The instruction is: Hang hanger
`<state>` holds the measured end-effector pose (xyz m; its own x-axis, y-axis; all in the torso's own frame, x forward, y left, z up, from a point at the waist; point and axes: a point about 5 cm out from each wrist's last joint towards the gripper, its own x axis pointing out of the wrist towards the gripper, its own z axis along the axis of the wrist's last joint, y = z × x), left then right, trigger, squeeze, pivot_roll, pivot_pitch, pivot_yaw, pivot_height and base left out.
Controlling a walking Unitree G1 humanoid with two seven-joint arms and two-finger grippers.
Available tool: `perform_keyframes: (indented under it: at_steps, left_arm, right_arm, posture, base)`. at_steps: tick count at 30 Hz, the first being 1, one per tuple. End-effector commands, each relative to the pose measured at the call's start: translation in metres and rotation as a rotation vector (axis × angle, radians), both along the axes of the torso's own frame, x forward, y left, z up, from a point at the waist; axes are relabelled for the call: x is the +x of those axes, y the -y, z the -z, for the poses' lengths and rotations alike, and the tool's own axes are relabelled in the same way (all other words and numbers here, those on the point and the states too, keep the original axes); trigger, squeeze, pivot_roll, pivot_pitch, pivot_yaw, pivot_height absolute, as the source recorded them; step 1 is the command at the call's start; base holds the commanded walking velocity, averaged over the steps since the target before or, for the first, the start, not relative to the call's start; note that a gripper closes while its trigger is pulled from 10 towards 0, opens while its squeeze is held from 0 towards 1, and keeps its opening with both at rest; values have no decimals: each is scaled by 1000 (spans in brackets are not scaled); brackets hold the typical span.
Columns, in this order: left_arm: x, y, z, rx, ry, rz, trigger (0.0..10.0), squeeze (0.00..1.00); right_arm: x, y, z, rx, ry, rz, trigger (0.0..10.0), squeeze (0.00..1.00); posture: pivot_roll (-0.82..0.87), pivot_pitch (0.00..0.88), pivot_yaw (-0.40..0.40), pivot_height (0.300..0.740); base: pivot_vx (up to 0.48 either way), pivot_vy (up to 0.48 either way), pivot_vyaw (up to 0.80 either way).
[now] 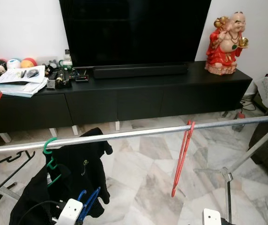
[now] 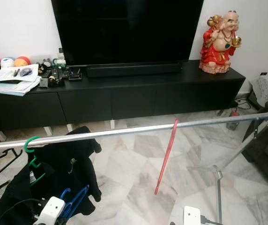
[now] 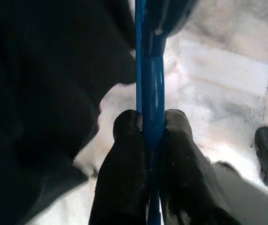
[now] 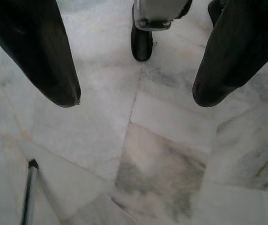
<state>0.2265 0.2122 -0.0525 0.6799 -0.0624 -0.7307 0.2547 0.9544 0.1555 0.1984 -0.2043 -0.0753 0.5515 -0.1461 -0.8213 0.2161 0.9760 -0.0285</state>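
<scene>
Nearest the camera, at the near left, the left tool (image 3: pixel 150 129) is closed on a blue hanger (image 1: pixel 88 203), its two black fingers (image 3: pixel 124 154) pinching the hanger's thin blue bar from both sides. That hanger sits low, below the rail and just in front of a black garment (image 1: pixel 80 176).

At the near right, the right tool (image 4: pixel 134 101) hangs over the marble floor (image 1: pixel 148 173) with its fingers spread wide apart and nothing between them.

Across the middle of the scene, from left to right, runs a silver clothes rail (image 1: pixel 134 133), rising slightly toward the right. On its left part a green hanger (image 1: pixel 49 152) is hooked over the rail and carries the black garment, which droops toward the floor. Right of centre, a red hanger (image 1: pixel 183 157) is hooked on the rail and hangs edge-on to the camera, tilted, its lower end toward the left. A silver support leg (image 1: pixel 227 183) of the rack stands at the near right.

Beyond the rail, against the far wall, is a long black TV cabinet (image 1: pixel 124 101). On it stand a large dark television (image 1: pixel 134 30), a red and gold laughing figurine (image 1: pixel 225 44) at the far right, and a stack of papers (image 1: pixel 21 80) with small clutter at the far left.
</scene>
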Motion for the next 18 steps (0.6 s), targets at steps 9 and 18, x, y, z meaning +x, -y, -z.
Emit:
perform_keyframes:
  at_steps: [9,18]
  left_arm:
    - [21,15,-13,17,82,69,10000,0]
    - [59,31,-48,-44,298,99,10000,0]
  right_arm:
    - [17,17,-13,-39,57,20,10000,0]
    - [25,27,-20,-72,63,-6,10000,0]
  posture:
    - [11,0,-16,740]
    - [17,0,-52,740]
  base:
    - [134,-256,-249]
    - [0,0,0]
